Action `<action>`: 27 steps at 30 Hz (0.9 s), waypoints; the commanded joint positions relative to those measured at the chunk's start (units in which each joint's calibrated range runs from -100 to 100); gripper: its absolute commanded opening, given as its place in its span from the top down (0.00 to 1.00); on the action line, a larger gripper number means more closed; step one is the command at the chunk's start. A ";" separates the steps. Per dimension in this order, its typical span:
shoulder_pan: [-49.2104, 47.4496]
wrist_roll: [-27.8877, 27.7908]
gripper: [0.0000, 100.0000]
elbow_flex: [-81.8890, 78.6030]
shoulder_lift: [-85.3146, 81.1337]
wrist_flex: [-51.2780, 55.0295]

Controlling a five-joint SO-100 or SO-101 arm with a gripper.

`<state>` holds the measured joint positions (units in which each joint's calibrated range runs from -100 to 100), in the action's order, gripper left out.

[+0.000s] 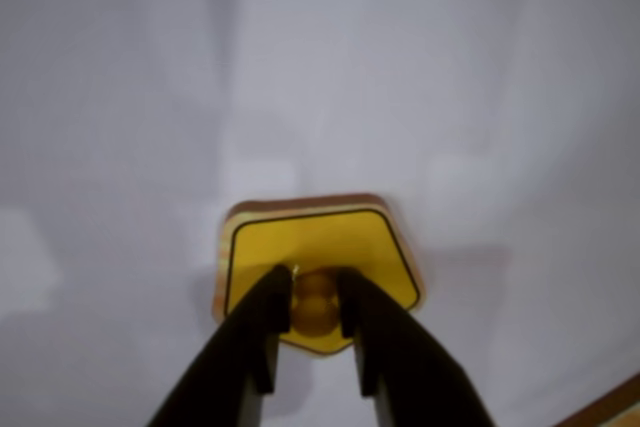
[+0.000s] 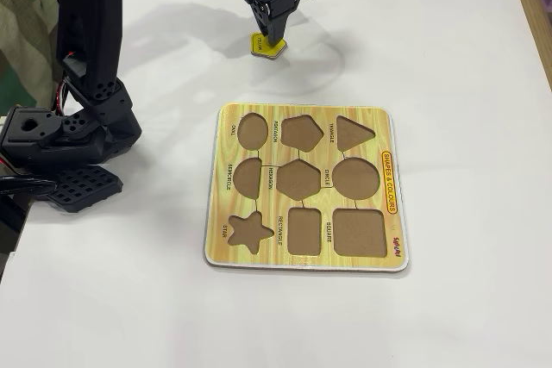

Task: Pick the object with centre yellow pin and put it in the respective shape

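arm steep, gripper (image 1: 316,302) down | fingers apparently clamping pentagon piece (image 1: 318,247) knob

The small flat yellow pentagon puzzle piece (image 2: 266,46) with a round yellow knob at its centre lies flat on the white desk, well apart from the yellow wood-grain puzzle board's (image 2: 306,252) empty brown pentagon recess (image 2: 301,133).

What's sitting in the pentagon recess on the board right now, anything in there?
Nothing: the pentagon recess shows bare brown base. The yellow pentagon piece lies off the board on the white table, with the gripper around its knob; beneath the piece is hidden.
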<state>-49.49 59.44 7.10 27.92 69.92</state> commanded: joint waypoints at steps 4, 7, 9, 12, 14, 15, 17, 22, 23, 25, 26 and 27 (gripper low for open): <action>5.54 -0.29 0.98 -0.27 -6.67 0.35; 8.08 -0.29 0.98 -0.27 -8.51 0.35; 9.93 -0.29 0.98 -0.27 -9.68 0.35; 13.16 -0.29 0.98 -0.27 -11.35 0.35; 15.31 -0.29 0.98 -0.27 -12.44 0.35; 16.18 -0.29 0.98 -0.27 -12.86 0.35; 18.14 -0.29 0.98 -0.27 -13.78 0.35; 23.02 -0.34 0.98 -0.36 -14.87 0.35; 23.80 -0.34 0.98 -0.36 -15.03 0.35; 25.56 -0.34 0.98 -0.99 -15.45 0.35; 26.44 -0.34 0.98 -1.98 -15.95 0.35; 27.42 -0.34 0.98 -3.15 -16.62 0.35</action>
<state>-25.16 59.44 5.49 16.24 70.01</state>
